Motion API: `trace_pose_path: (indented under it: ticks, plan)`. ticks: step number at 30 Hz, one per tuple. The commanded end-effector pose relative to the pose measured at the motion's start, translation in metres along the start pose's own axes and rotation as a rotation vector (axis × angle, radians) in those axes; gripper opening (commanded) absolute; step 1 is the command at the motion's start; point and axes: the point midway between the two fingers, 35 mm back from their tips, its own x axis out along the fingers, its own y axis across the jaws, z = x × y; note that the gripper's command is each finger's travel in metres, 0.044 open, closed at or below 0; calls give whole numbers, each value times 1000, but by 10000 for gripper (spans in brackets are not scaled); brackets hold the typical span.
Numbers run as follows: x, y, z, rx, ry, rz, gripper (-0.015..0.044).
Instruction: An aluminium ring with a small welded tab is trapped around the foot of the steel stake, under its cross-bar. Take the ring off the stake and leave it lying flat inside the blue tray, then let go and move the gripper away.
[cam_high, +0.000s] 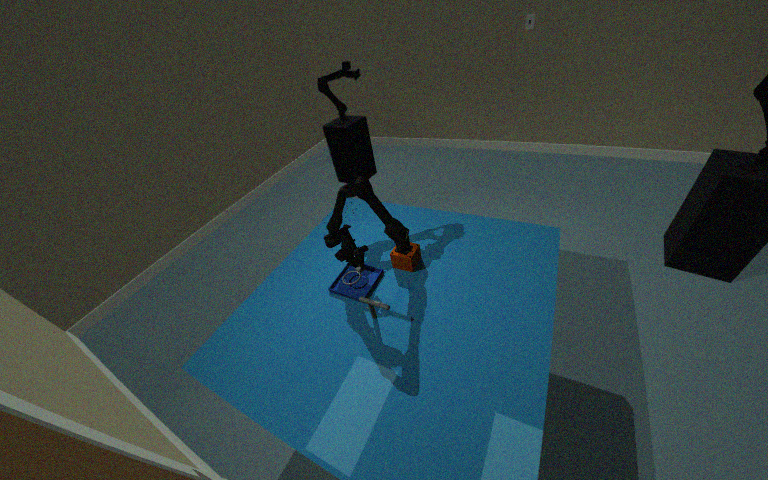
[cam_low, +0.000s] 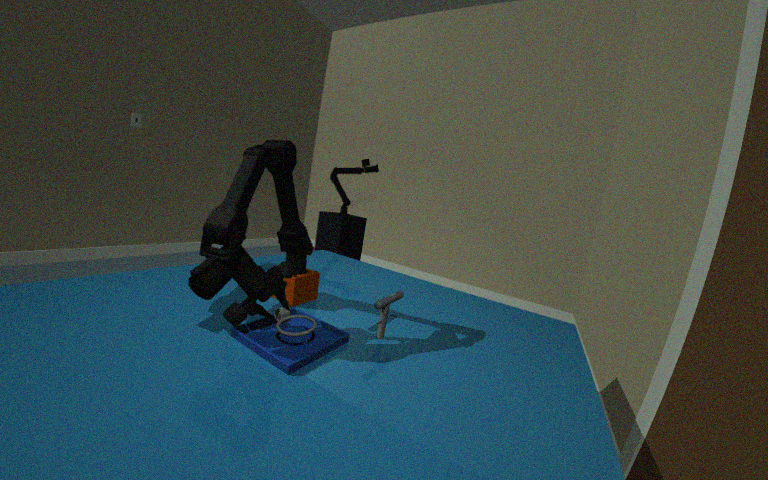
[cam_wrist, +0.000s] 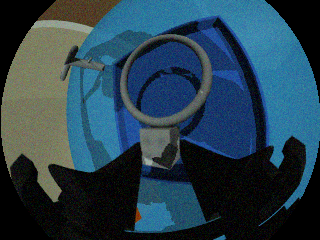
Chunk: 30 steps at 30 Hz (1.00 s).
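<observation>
The grey ring (cam_high: 349, 284) (cam_low: 295, 333) (cam_wrist: 207, 75) hangs nearly level a little above the blue tray (cam_high: 342, 294) (cam_low: 320, 355) (cam_wrist: 230, 130), and its shadow falls on the tray floor. My gripper (cam_high: 359, 266) (cam_low: 281, 313) (cam_wrist: 160, 146) is shut on the ring's pale welded tab (cam_wrist: 151, 141), near one edge of the tray. The fingers point down at a slant. The steel stake (cam_high: 373, 303) (cam_low: 382, 323) (cam_wrist: 87, 64) stands outside the tray with its cross-bar on top and no ring around it.
The arm rises from an orange block (cam_high: 405, 260) (cam_low: 304, 288) (cam_wrist: 138, 216) beside the tray. A black pedestal (cam_high: 350, 148) (cam_low: 339, 234) with another arm stands in the background. Another dark pedestal (cam_high: 719, 220) stands far right in the top view.
</observation>
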Motion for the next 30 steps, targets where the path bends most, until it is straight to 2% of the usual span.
trace_pose_path:
  ticks: [1,13,19,30]
  plan:
    - [-1,0,1,-1,-1,-1,131]
    - [-10,5,4,-1,-1,-2,440]
    - [-76,58,23,-1,0,-2,440]
    - [-76,56,23,-10,-5,-13,440]
